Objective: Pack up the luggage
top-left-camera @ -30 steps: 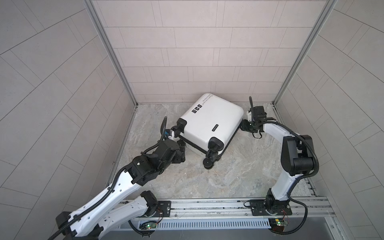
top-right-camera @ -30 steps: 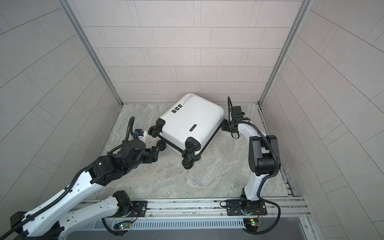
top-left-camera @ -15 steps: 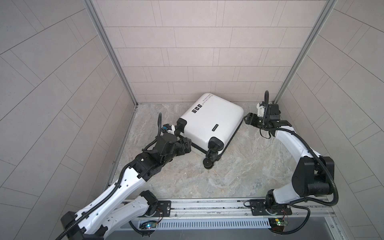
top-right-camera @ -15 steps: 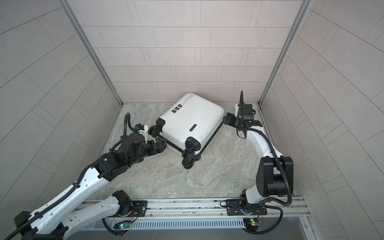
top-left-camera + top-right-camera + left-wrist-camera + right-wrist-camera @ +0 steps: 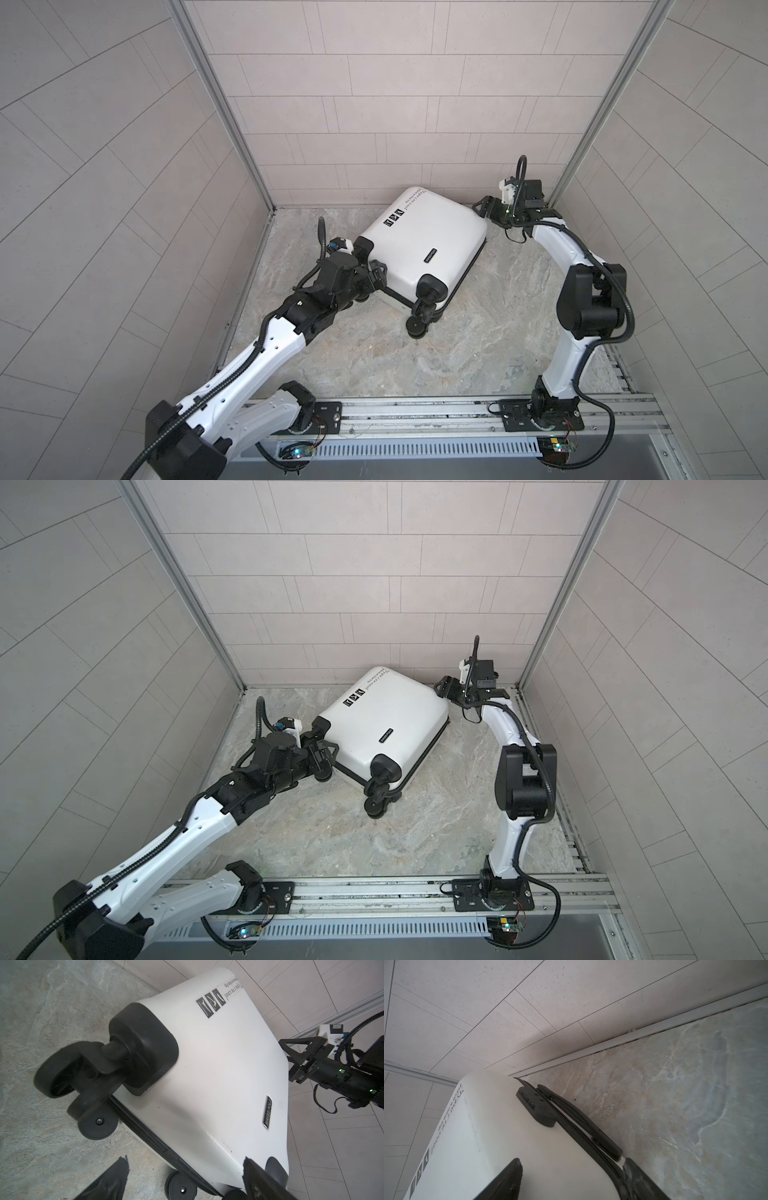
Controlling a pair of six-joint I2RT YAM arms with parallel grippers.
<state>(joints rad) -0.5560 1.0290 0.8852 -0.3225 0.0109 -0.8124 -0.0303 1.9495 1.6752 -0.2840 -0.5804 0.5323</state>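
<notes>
The luggage [image 5: 424,237] [image 5: 386,721] is a white hard-shell suitcase lying flat and zipped shut on the marbled floor, wheels toward the front. My left gripper [image 5: 376,270] [image 5: 326,754] stands open at its wheel end. In the left wrist view the left gripper [image 5: 185,1160] straddles the black zipper band [image 5: 145,1136] without closing on the luggage [image 5: 207,1064]. My right gripper [image 5: 482,208] [image 5: 442,685] is open at the far right corner. In the right wrist view the right gripper [image 5: 572,1160] has one finger over the luggage shell [image 5: 488,1136] and one beside the handle [image 5: 583,1124].
The tiled back wall [image 5: 374,124] is just behind the suitcase. An aluminium corner post [image 5: 582,124] stands right behind the right wrist. Black wheels [image 5: 417,328] stick out at the front corner. The arm bases sit on a rail [image 5: 415,411] along the front edge.
The right gripper opened and drew back from the suitcase's right side toward the back corner, its elbow swinging outward and back in. The left gripper moved closer to the wheel end. The suitcase stayed put.
</notes>
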